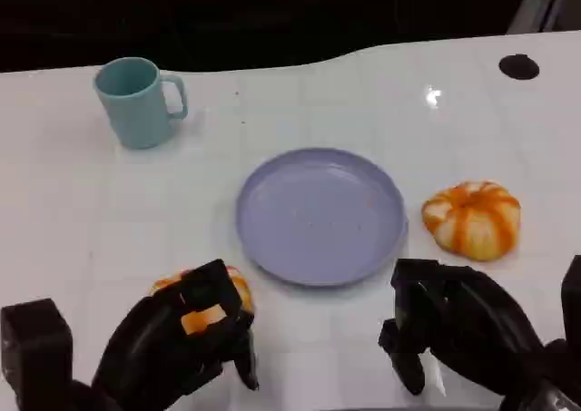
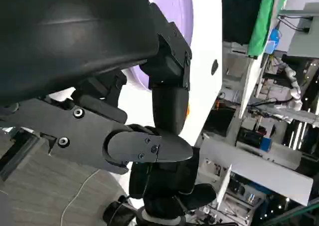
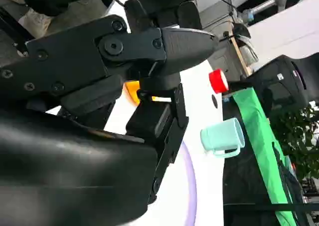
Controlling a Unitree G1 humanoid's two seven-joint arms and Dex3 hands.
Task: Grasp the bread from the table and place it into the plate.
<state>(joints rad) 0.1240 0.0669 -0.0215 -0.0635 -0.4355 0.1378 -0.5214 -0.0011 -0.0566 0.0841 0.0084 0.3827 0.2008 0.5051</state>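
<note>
A round orange-and-white bread (image 1: 238, 288) lies on the white table at the lower left, just in front of the lavender plate (image 1: 318, 216). My left hand (image 1: 177, 338) covers this bread, fingers curled above it, and orange shows between them. In the left wrist view a sliver of the other bread (image 2: 187, 111) peeks past the fingers (image 2: 169, 111), with the plate (image 2: 174, 6) beyond. My right hand (image 1: 454, 325) sits at the lower right with fingers curled in and nothing in them. A second striped orange bread (image 1: 472, 219) lies right of the plate, just beyond the right hand.
A teal mug (image 1: 136, 101) stands at the far left of the table and appears in the right wrist view (image 3: 224, 136). A small black round mark (image 1: 518, 66) is at the far right. The table's back edge runs close behind the mug.
</note>
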